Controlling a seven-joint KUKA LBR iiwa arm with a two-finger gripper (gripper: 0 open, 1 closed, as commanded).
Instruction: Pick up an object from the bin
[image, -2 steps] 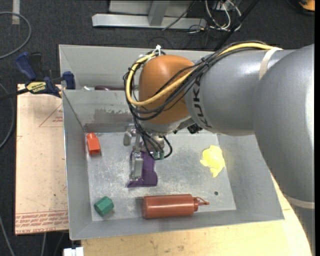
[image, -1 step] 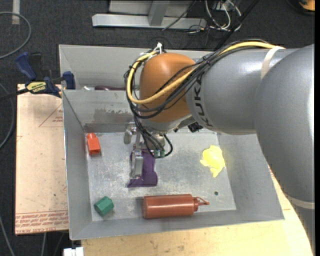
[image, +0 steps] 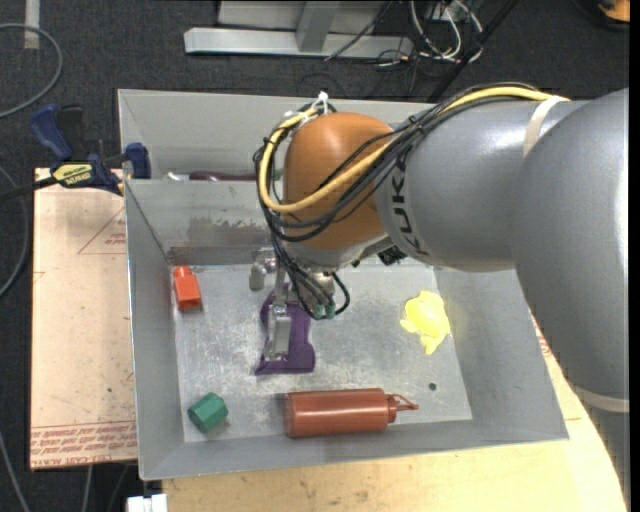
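So, left to right in the grey bin (image: 150, 330): a small orange-red block (image: 185, 288) sat near the left wall, toward the back. A little green block (image: 208, 412) was in the front left corner, well apart from it.

Around the middle of the floor lay a purple thing (image: 296, 359), kind of an L shape with a flat foot pointing to the front. The gripper (image: 281, 338) was down right on top of it, touching or very nearly. Honestly couldn't tell if it was spread apart or clamped on the purple piece, since the wrist hid too much from this angle.

Just in front of the purple thing, a reddish-brown squeeze bottle (image: 335, 412) lay on its side, nozzle pointing right. Further right was a crumpled-looking yellow thing (image: 426, 321), off on its own.

Above all that was the orange wrist cover (image: 335, 170) with yellow and black cables (image: 268, 190) looped round it, and the fat grey arm (image: 520, 180) came in from the right.
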